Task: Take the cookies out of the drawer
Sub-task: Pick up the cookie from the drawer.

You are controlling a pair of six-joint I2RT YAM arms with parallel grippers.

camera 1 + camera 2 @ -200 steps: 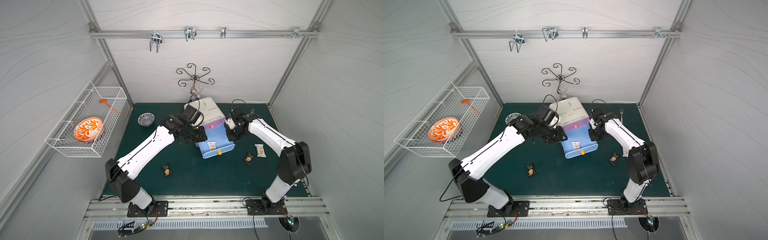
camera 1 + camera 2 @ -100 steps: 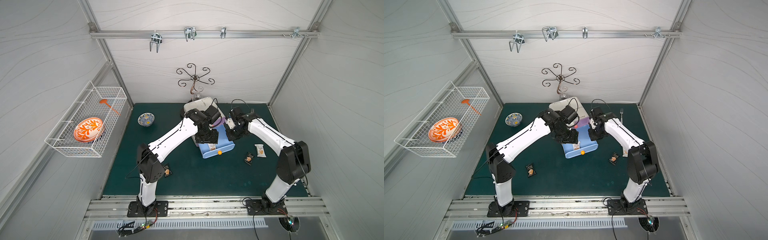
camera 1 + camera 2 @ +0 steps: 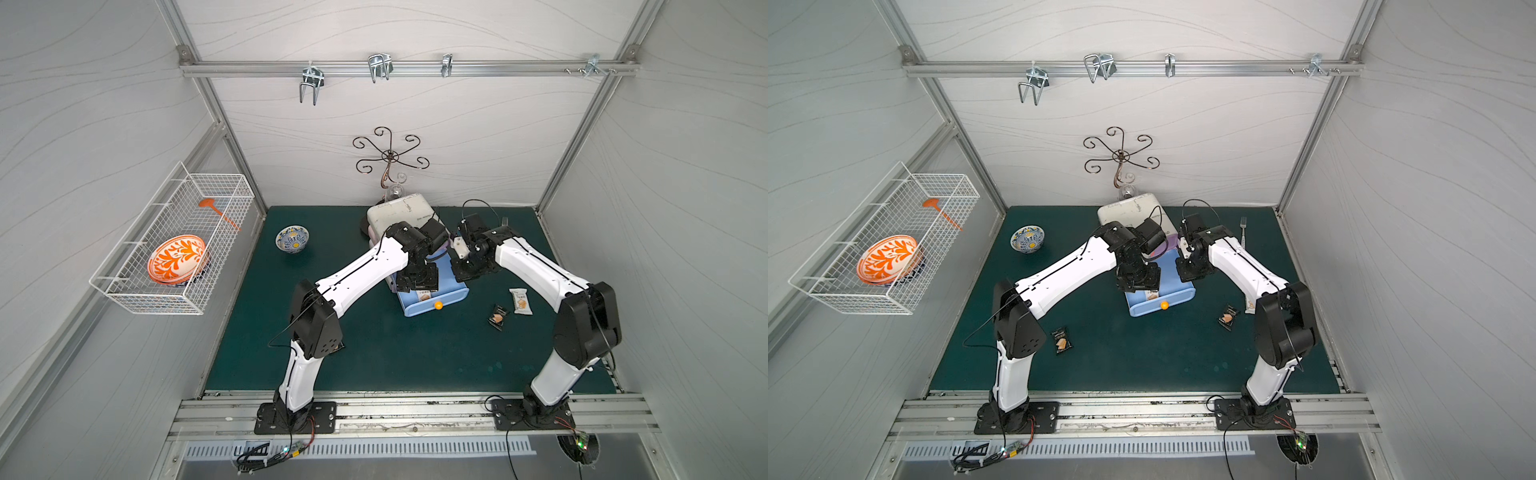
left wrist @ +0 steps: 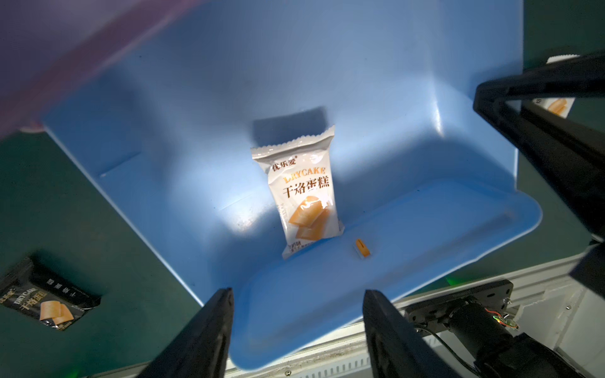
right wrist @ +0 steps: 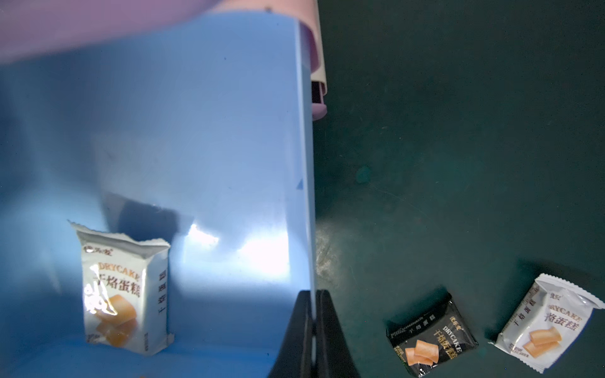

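Left hand (image 4: 298, 294) wide above drawer (image 4: 327, 65), right hand (image 5: 313, 294) tight on its wall, green mat (image 3: 395, 353), white-panelled booth (image 3: 415, 124)

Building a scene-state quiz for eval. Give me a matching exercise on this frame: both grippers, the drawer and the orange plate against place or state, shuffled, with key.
Things
1. left gripper
2. right gripper
3. blue drawer
4. orange plate

Place or state
A. lies in the wire basket hung on the side wall
B. shut on the drawer's thin side wall
C. open and empty, above the drawer
D. pulled out, one white packet inside

Pairs: 1-C, 2-B, 3-D, 4-A
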